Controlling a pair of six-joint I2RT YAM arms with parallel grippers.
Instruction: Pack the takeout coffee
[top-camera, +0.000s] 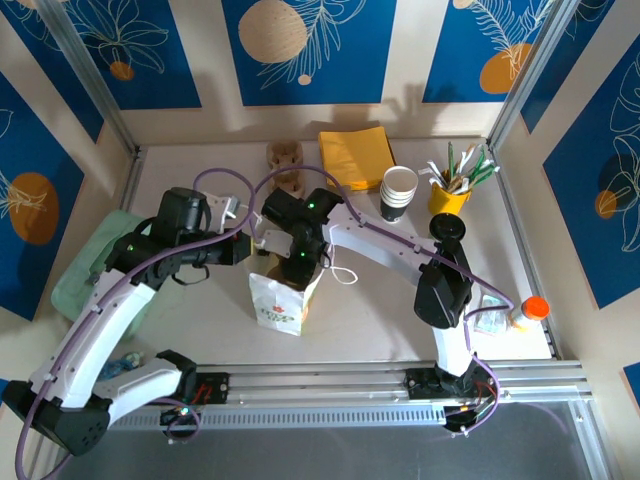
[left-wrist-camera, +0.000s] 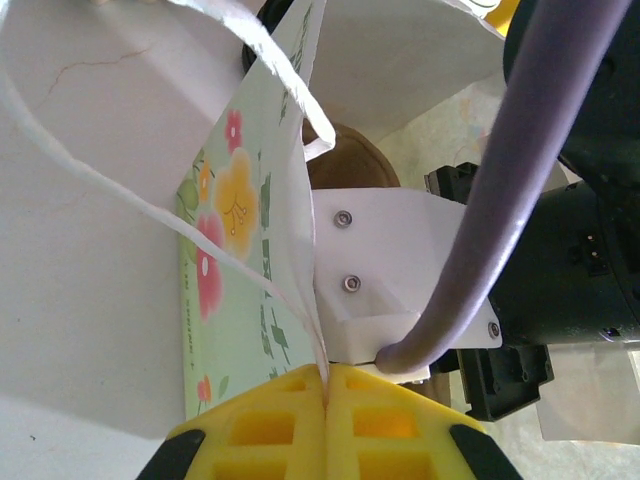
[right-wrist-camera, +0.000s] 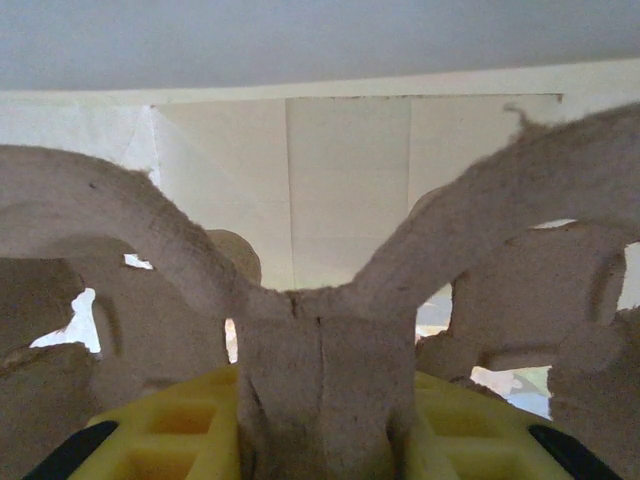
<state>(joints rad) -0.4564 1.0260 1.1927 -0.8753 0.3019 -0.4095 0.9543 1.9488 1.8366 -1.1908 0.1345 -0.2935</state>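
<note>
The takeout coffee, a nested stack of white paper cups with dark lower parts (top-camera: 399, 192), stands at the back right, apart from both grippers. A white paper bag with a flower print (top-camera: 278, 302) stands upright in the middle. My left gripper (top-camera: 243, 250) is shut on the bag's thin upper edge (left-wrist-camera: 300, 250), its yellow fingertips (left-wrist-camera: 327, 385) pinched together on the paper. My right gripper (top-camera: 298, 268) reaches down into the bag's mouth and is shut on the centre ridge of a brown pulp cup-carrier tray (right-wrist-camera: 322, 345), which hangs over the bag's pale floor (right-wrist-camera: 350, 170).
At the back lie a yellow napkin stack (top-camera: 355, 158) and a second pulp tray (top-camera: 285, 165). A yellow cup of stirrers (top-camera: 450, 192) and a black lid (top-camera: 447, 227) sit right of the cups. An orange-capped bottle (top-camera: 530, 310) is near the right edge, a green cloth (top-camera: 85, 270) at left.
</note>
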